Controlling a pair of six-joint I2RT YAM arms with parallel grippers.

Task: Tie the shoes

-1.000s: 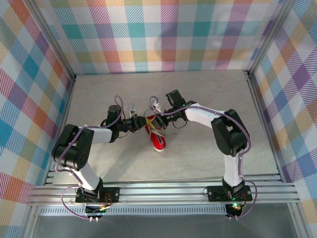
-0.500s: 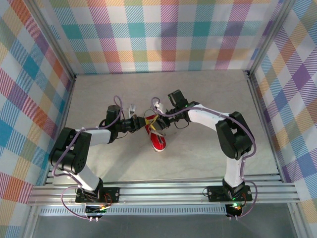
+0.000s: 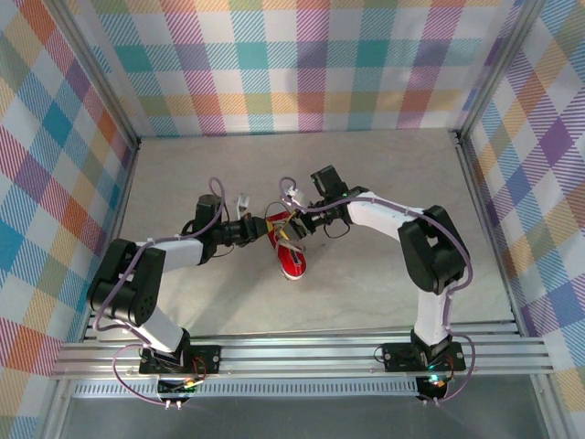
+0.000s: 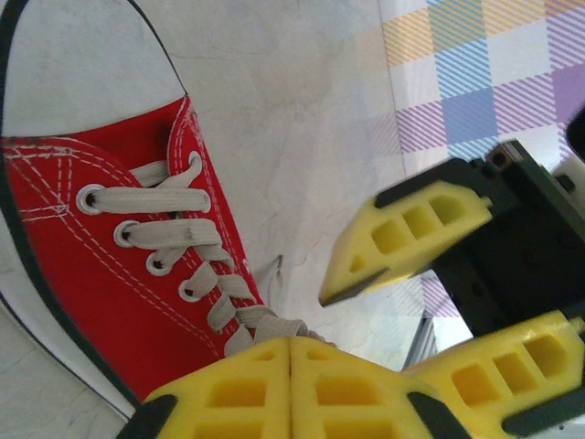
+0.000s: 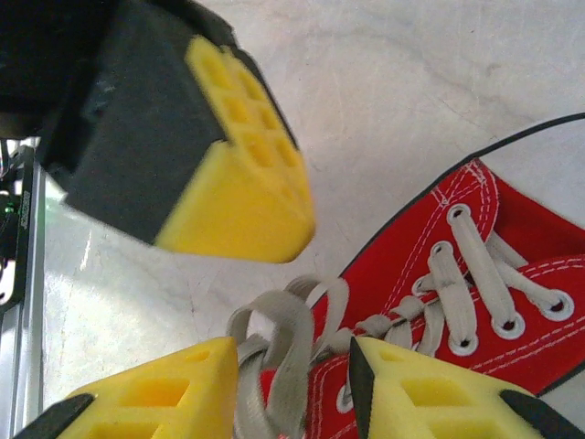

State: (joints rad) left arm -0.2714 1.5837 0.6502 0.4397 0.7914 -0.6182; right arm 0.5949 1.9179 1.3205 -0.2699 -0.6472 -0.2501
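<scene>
Overhead, plaid walls (image 3: 302,64) close in a pale marbled table (image 3: 384,283) on three sides. The left arm (image 3: 174,251) and right arm (image 3: 384,212) both reach in toward the middle of it, where they nearly meet. There the red sneaker (image 3: 292,261) lies on the table, its toe toward the arm bases and its laced end under the two tools. The left gripper (image 4: 291,346) is at the shoe's left side. Its yellow pads are pressed flat together along a thin seam, and one strand of lace runs up to their edge; I cannot tell whether that strand is pinched. The right gripper (image 5: 292,361) is just opposite with its pads standing apart. Loose loops of the whitish-grey laces (image 5: 283,334) lie in the gap between them, unclamped. The rest of the lacing crosses neatly through the metal eyelets (image 4: 91,198) on the red canvas.
</scene>
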